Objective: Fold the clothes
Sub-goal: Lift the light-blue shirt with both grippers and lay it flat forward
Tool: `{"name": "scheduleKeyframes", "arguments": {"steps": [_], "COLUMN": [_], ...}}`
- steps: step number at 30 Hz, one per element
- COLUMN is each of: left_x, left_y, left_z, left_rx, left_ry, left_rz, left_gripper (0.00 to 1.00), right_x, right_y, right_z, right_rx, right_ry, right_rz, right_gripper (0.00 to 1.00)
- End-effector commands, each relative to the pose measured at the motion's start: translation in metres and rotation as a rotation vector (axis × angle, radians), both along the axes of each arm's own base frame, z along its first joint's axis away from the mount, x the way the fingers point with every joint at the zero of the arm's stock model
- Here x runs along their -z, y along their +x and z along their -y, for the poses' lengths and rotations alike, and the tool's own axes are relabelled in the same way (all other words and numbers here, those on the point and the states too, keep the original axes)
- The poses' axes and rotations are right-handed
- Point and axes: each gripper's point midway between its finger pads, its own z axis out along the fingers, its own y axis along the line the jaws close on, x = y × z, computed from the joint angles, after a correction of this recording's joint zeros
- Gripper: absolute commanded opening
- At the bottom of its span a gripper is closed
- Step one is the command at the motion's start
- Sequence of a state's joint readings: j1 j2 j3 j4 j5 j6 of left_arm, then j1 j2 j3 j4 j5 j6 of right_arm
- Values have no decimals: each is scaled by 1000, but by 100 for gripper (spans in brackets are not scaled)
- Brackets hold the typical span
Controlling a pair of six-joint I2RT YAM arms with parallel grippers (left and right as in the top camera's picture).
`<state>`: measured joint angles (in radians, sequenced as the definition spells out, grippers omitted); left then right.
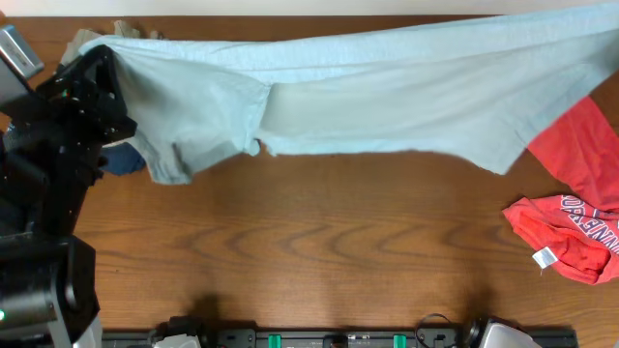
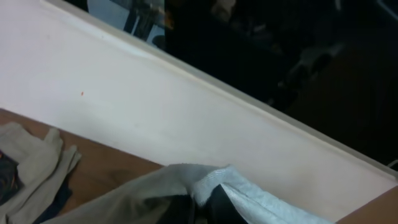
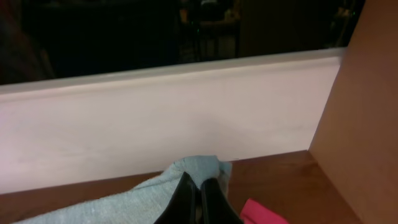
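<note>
The pale blue-grey T-shirt [image 1: 387, 97] hangs stretched across the back of the table, lifted at both ends. My left gripper [image 1: 104, 60] is shut on its left end; the left wrist view shows the jaws [image 2: 200, 206] pinching a hemmed edge of the cloth [image 2: 261, 202]. My right gripper [image 3: 200, 194] is shut on the other end of the shirt [image 3: 199, 167]; it is out of the overhead view at the right. The red T-shirt [image 1: 571, 227] with white lettering and a white tag [image 1: 546, 257] lies crumpled at the right, and shows in the right wrist view [image 3: 261, 214].
A beige cloth [image 2: 31, 168] and a dark blue item [image 1: 121, 159] lie at the back left by the left arm. A white board [image 3: 161, 118] runs along the table's back edge. A wooden side panel [image 3: 364, 106] stands at the right.
</note>
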<state>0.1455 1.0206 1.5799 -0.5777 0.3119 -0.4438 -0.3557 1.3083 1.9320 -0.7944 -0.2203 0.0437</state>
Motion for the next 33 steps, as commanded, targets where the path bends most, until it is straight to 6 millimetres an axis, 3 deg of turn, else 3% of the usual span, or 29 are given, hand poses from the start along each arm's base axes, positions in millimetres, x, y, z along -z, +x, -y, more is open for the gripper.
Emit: {"name": "scheduleKeyframes", "arguments": {"steps": [1, 5, 9, 15, 17, 19, 22, 25, 30, 33], "left_x": [5, 33, 69, 133, 147, 153, 137, 93, -4, -40], "left_y": [15, 42, 78, 146, 169, 195, 228, 244, 236, 223], "left_z": [-3, -7, -3, -9, -12, -16, -20, -23, -28, -26], "left_rx": [-4, -2, 49, 76, 71, 62, 50, 53, 59, 75], "left_ry": [10, -4, -29, -59, -77, -109, -170, -237, -252, -233], "left_rz": [-24, -115, -220, -343, -342, -303, -177, -6, 263, 316], "left_gripper": [6, 6, 6, 6, 6, 6, 6, 6, 6, 6], "right_x": [1, 31, 79, 152, 165, 165, 135, 91, 34, 32], "right_y": [5, 25, 54, 114, 134, 157, 186, 194, 180, 171], "right_z": [13, 20, 29, 20, 24, 30, 40, 42, 51, 62], "right_rx": [44, 40, 32, -75, -77, -71, -59, -60, -19, 30], "right_ry": [-11, 23, 74, 150, 157, 162, 165, 155, 137, 134], "right_rz": [-6, -99, -237, -383, -379, -318, -144, 33, 193, 178], "right_gripper": [1, 1, 1, 1, 1, 1, 1, 1, 1, 1]}}
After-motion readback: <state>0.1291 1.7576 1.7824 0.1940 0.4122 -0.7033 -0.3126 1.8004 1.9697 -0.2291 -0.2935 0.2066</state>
